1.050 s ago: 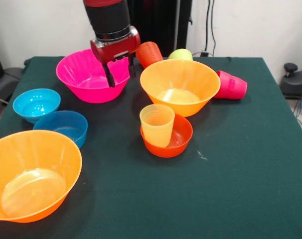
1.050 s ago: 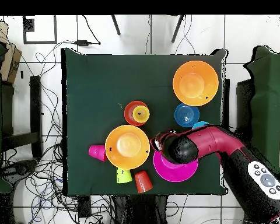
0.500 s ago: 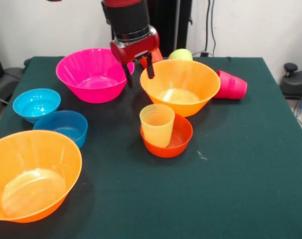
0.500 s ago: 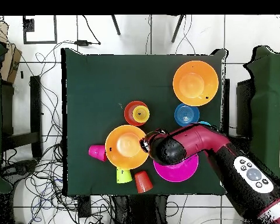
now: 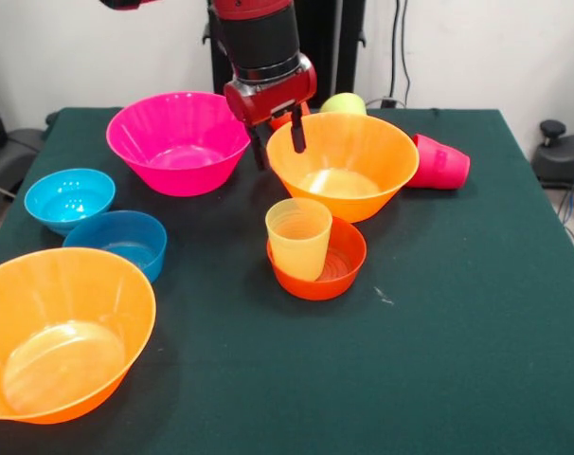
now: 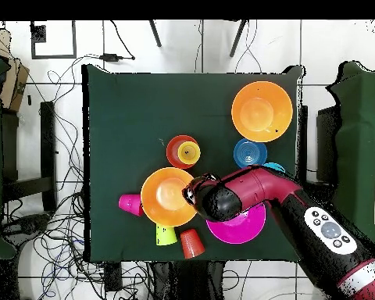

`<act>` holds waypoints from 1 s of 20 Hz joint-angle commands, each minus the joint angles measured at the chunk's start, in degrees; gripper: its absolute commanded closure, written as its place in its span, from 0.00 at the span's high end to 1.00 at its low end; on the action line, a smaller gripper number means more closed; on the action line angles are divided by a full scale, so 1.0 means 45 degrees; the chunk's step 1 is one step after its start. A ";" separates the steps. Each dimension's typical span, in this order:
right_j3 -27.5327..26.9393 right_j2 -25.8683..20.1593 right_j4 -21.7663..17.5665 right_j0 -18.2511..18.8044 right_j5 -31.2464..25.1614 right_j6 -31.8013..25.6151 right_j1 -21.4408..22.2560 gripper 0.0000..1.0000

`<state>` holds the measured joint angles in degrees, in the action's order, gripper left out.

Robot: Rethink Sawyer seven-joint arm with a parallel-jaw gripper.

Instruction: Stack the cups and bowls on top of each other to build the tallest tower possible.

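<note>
- The front view looks from across the table [image 5: 476,360], slightly downward and fairly close, toward the far edge, where the arm [image 5: 259,38] comes down from above.
- The overhead view looks straight down from well above, taking in the whole table [image 6: 120,125] and the surrounding floor [image 6: 34,164] with its cables.
- Both views share the green tabletop, the bowls and the arm; the overhead is turned half round against the front.

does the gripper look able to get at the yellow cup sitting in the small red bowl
Probably yes. The yellow cup stands upright in the red bowl, open above, and the open gripper is empty nearby.
</note>
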<state>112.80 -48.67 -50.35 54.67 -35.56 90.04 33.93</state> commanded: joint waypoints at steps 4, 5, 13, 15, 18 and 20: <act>-0.0913 0.1865 -0.1379 -0.0943 0.1381 0.0684 -0.1120 1.00; -0.1007 0.2000 -0.1445 -0.1017 0.1489 0.0696 -0.1203 1.00; -0.1464 0.2783 -0.1602 -0.1544 0.2286 0.0857 -0.1737 1.00; -0.1710 0.2839 -0.1593 -0.1511 0.2363 0.0591 -0.2018 1.00; -0.1987 0.3057 -0.1583 -0.1608 0.2525 0.0431 -0.2346 1.00; -0.1963 0.3037 -0.1360 -0.1679 0.2483 0.0334 -0.2222 1.00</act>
<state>110.20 -39.03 -52.23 49.70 -27.02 90.04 27.76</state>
